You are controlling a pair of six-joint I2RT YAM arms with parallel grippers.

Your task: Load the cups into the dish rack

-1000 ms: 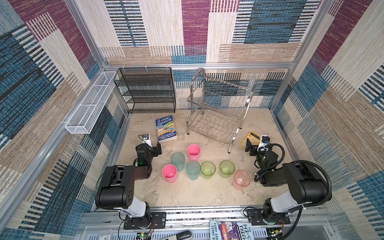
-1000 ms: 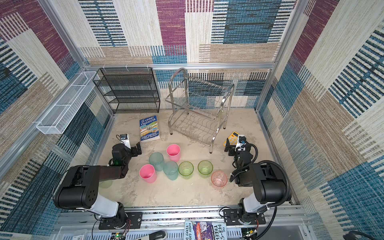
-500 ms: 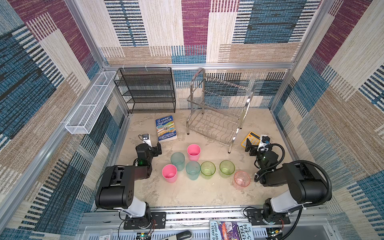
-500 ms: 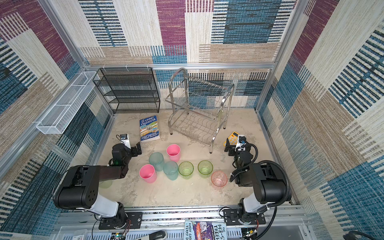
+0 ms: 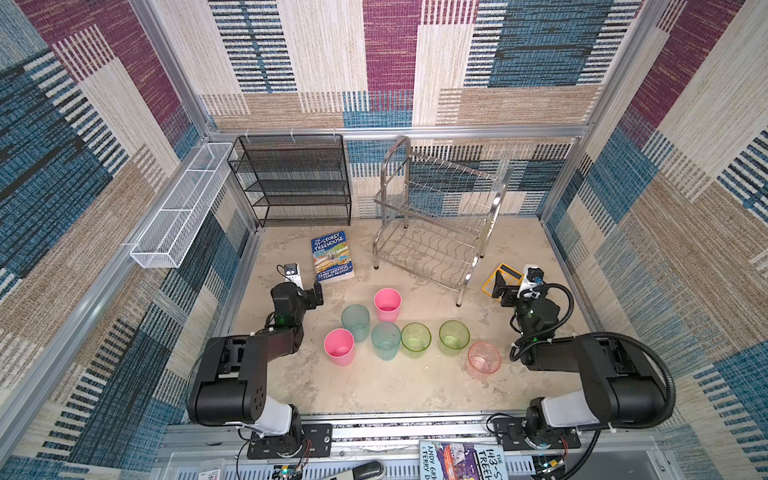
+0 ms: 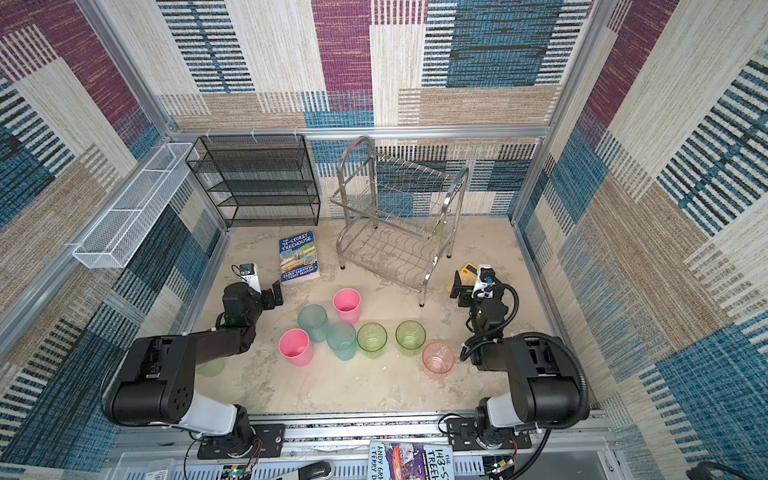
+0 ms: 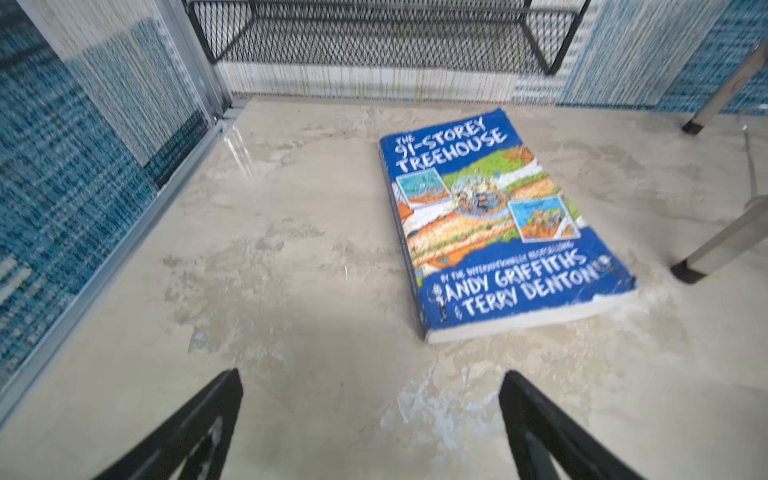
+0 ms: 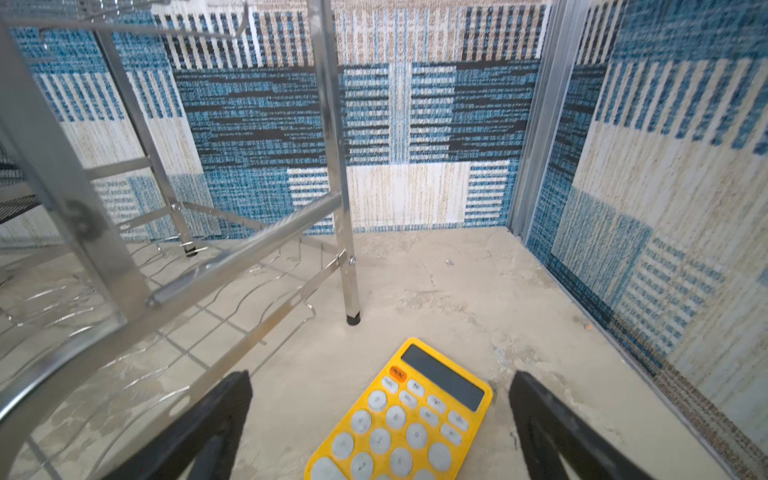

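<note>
Several cups stand upright mid-table in both top views: two pink (image 5: 387,300) (image 5: 339,347), two teal (image 5: 355,318) (image 5: 386,340), two yellow-green (image 5: 416,340) (image 5: 454,337) and a salmon one (image 5: 484,359). Another yellow-green cup (image 6: 210,368) peeks out from under the left arm. The steel dish rack (image 5: 436,224) stands empty at the back, its legs showing in the right wrist view (image 8: 349,266). My left gripper (image 5: 311,296) (image 7: 370,395) is open and empty over bare table, left of the cups. My right gripper (image 5: 500,289) (image 8: 379,395) is open above a yellow calculator (image 8: 407,415).
A blue book (image 5: 331,257) (image 7: 490,224) lies just ahead of the left gripper. A black mesh shelf unit (image 5: 291,178) stands at the back left. A white mesh basket (image 5: 183,208) hangs on the left wall. The calculator (image 5: 505,277) lies by the rack's front right leg.
</note>
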